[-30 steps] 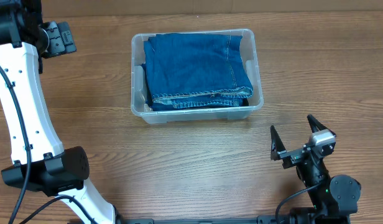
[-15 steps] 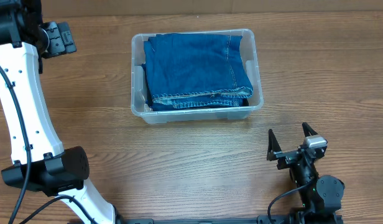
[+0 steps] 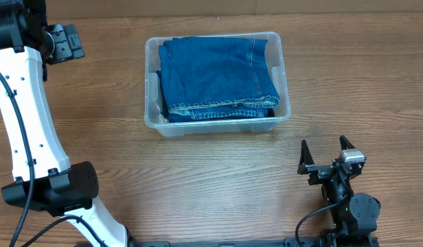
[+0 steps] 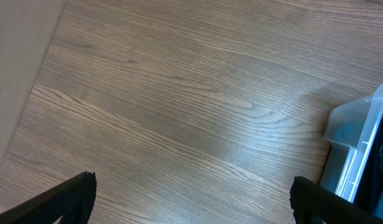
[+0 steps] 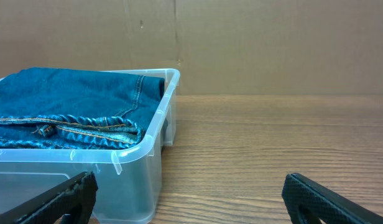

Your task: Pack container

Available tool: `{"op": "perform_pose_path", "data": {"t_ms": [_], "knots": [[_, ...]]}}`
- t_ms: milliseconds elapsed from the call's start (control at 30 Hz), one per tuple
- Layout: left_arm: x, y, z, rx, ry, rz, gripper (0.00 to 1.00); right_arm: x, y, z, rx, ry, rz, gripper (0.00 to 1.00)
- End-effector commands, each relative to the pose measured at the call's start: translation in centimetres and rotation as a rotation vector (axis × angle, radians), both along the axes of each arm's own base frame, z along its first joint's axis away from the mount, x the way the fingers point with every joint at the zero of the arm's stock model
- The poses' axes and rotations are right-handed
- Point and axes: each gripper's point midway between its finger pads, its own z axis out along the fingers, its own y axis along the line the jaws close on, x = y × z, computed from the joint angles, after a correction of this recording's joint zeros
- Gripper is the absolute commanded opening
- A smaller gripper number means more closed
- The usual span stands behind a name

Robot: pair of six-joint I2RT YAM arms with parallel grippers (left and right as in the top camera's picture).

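1. Ahead of the right end effector (image 3: 323,142) and off to its left, well apart from it, the container (image 3: 218,126) sits upright on the wooden bench (image 3: 198,178).
2. Folded jeans (image 3: 215,75) lie inside the container and cover most of its floor. Their stitched hem runs along the wall nearest the right end effector, and a narrow gap shows at the wall on the far side from it.
3. The right end effector sits low over the bench with its two fingers spread wide and nothing between them. In its wrist view the container's closest corner stands ahead and to the left, and the top of the jeans reaches about level with the rim.
4. The left end effector (image 3: 64,42) is well apart from the container. Its wrist view shows the fingers wide apart and empty, with only bare bench between them. One corner of the container shows just beyond its right-hand finger.
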Motion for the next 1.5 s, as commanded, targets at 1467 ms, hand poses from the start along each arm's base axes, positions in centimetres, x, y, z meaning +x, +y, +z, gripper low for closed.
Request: {"op": "perform_pose_path", "data": {"t_ms": [1467], "knots": [[-15.3, -12.2, -11.9, -0.164, -0.983, -0.279, 1.0, 0.0, -0.3, 0.2, 0.01, -0.012, -0.013, 1.0]]}}
